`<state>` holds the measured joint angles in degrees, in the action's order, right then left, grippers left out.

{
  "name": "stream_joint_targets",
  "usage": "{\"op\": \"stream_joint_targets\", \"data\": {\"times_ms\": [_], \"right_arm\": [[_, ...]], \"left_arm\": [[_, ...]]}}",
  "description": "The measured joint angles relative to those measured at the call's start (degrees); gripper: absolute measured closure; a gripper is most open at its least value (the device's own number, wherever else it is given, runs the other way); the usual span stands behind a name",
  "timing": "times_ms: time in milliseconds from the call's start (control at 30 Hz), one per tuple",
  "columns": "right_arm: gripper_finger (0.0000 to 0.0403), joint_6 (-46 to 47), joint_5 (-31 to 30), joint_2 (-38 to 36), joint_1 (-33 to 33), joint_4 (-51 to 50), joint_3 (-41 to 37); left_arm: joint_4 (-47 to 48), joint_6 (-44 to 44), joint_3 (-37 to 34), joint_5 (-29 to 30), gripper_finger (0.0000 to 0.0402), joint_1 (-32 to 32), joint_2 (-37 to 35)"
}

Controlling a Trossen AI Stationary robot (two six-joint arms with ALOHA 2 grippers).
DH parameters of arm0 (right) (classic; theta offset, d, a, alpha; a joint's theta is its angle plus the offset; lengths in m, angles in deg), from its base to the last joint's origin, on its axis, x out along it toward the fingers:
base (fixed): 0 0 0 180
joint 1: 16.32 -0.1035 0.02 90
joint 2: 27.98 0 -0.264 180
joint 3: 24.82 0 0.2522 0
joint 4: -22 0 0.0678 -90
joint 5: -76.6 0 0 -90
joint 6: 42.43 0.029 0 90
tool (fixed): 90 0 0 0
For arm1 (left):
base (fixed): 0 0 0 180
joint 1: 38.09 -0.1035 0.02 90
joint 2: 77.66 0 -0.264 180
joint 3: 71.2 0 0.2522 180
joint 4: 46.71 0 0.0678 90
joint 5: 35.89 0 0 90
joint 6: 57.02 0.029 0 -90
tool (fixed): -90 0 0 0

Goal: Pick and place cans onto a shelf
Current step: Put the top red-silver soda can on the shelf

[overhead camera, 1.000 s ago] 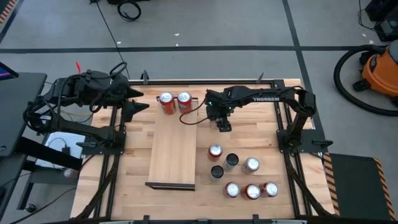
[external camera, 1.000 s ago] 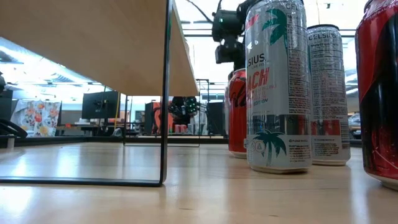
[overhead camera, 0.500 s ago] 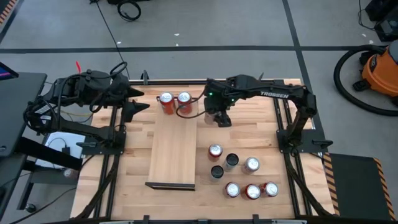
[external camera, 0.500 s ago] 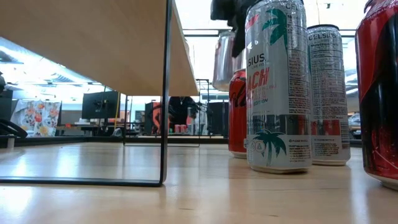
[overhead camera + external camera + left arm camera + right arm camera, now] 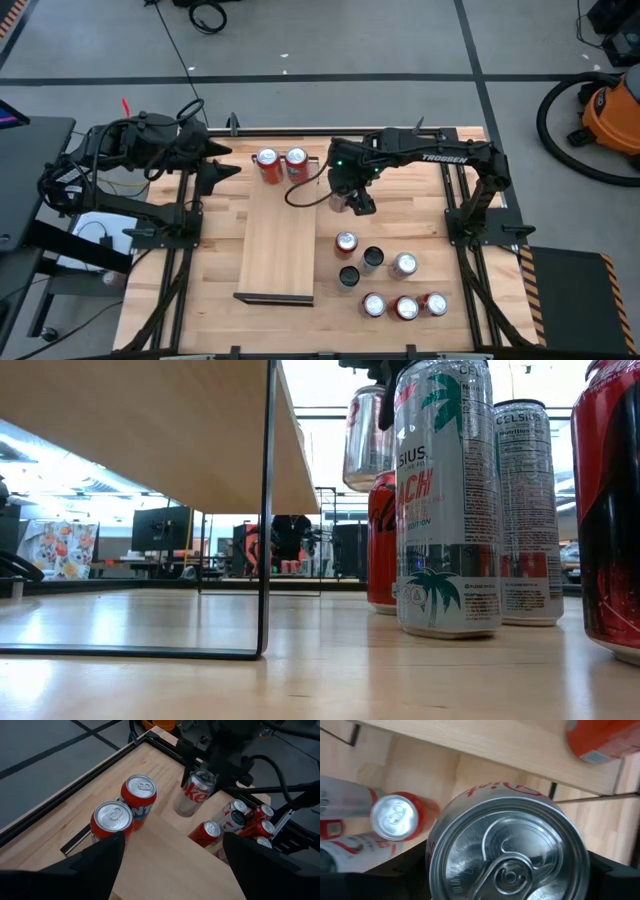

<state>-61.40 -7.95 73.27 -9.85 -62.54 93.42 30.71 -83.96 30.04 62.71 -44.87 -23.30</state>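
My right gripper (image 5: 346,196) is shut on a silver can (image 5: 194,794), held in the air just right of the shelf's far end. The can also shows in the low view (image 5: 366,440), and its top fills the right wrist view (image 5: 507,855). The shelf (image 5: 280,240) is a long light board on dark rails. Two red cans (image 5: 267,165) (image 5: 296,162) stand on their bases at its far end. My left gripper (image 5: 215,172) is open and empty at the far left, just left of the shelf's far end. My right gripper pinches the silver can's upper wall just below the rim (image 5: 202,777) between its two fingers, one on each side. The fingers come from above, pointing down. The can hangs roughly upright below them, its base (image 5: 366,486) clear of the table.
Several more cans stand on the table right of the shelf: a red one (image 5: 346,243), dark ones (image 5: 372,258), a silver one (image 5: 404,264) and a row near the front (image 5: 405,307). The near half of the shelf is bare.
My right gripper has lifted the silver can, still a little right of the shelf. The can has stayed upright and come clear of the table and shows a little higher in the low view than half a second ago.
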Motion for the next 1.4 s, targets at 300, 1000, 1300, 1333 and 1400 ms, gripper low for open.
{"op": "stream_joint_targets", "data": {"times_ms": [300, 1000, 1300, 1333, 1400], "right_arm": [[0.008, 10.4, 1.0, 0.9, -3.2, 1.2, 7.8], [0.008, 41.3, -8.7, 1.8, -5.8, 12.0, 12.5], [0.008, 36.9, -3.9, 4.0, -6.0, 16.8, 12.5], [0.008, 36.2, -3.6, 4.2, -6.0, 16.9, 12.5], [0.008, 35.1, -2.8, 4.1, -6.0, 16.6, 12.5]], "left_arm": [[1.2, 4.2, 0.0, -7.8, 0.0054, 0.0, -0.3], [2.0, 12.7, 0.0, -15.2, 0.0054, -0.2, 0.0], [5.3, 8.6, 0.0, -22.1, 0.0054, 0.2, 3.0], [5.3, 8.3, 0.0, -22.2, 0.0054, 0.6, 3.3], [5.5, 7.5, -0.1, -22.1, 0.0054, 1.7, 4.0]]}}
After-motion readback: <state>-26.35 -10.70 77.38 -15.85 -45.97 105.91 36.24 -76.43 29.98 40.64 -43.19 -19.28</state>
